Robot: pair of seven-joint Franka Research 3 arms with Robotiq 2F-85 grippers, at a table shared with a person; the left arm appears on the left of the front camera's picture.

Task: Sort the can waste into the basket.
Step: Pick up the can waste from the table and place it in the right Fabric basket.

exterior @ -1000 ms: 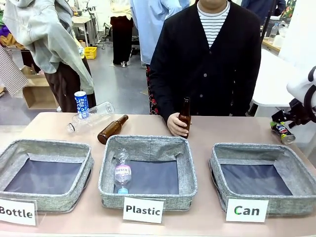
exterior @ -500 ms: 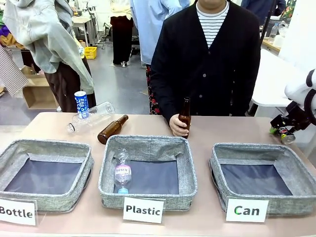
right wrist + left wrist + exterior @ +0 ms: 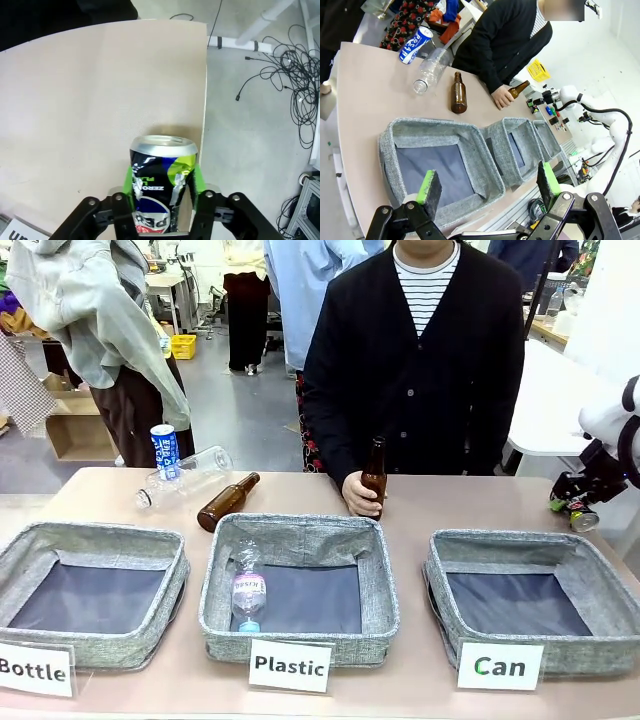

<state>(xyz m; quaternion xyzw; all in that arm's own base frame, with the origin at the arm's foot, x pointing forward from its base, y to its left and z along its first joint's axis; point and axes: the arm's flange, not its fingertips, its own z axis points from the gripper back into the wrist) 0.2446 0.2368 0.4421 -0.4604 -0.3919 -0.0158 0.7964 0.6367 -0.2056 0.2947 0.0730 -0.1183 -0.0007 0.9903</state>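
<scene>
Right wrist view: I am clenching my right pincer [image 3: 163, 187] on the black can [image 3: 162, 150], green pads pressing its dented sides at 9 and 3 o'clock. The can's silver top is pointing toward 12 o'clock, and bare table [image 3: 90, 100] is lying behind it, with the table's edge running just beside it at 3 o'clock.

In the front view, my right pincer [image 3: 572, 502] is sitting at 3 o'clock in the picture and gripping the black can [image 3: 580, 517] near the table's right end. From there, the basket [image 3: 530, 542] with the "Can" sign [image 3: 500, 667] is lying at 7 o'clock, apart from the can. The blue and white can [image 3: 165, 451] is standing upright at 10 o'clock in the picture, touching a clear plastic bottle [image 3: 190, 472] lying on its side. A brown bottle [image 3: 226, 503] is lying at 5 o'clock from them.

The person's hand [image 3: 358, 493] is holding another brown bottle [image 3: 374, 472] upright at the table's far edge.

In the left wrist view, my left pincer [image 3: 488, 180] is hanging released, its jaws spread wide short of the nearest basket [image 3: 395, 137].
</scene>
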